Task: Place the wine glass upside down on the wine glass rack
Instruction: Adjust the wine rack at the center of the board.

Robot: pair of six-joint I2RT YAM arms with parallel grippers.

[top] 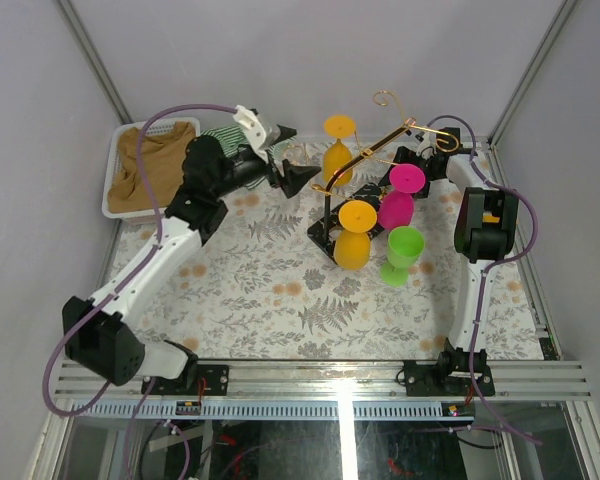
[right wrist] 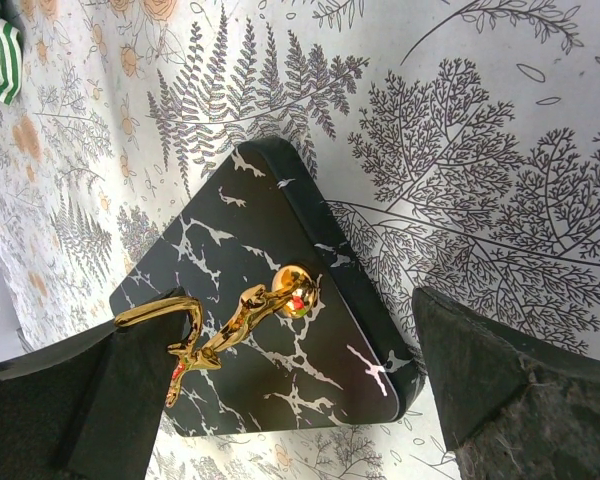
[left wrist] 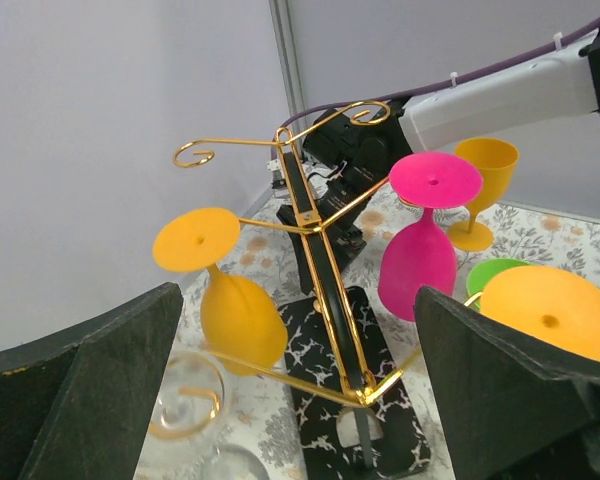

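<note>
Clear wine glass (left wrist: pixel 185 402) sits just before the spread left pincer (left wrist: pixel 296 385).

Two arms are bolted to the silver rail (top: pixel 320 380). The left arm (top: pixel 145 265) and the right arm (top: pixel 467 300) both have white tubes and chunky black joints. A thin purple cable (top: pixel 195 107) runs along each arm, up from the rail. One black joint far from the rail has a yellow wine glass behind it. The fingers (left wrist: pixel 80 390) are rough black wedges.
</note>
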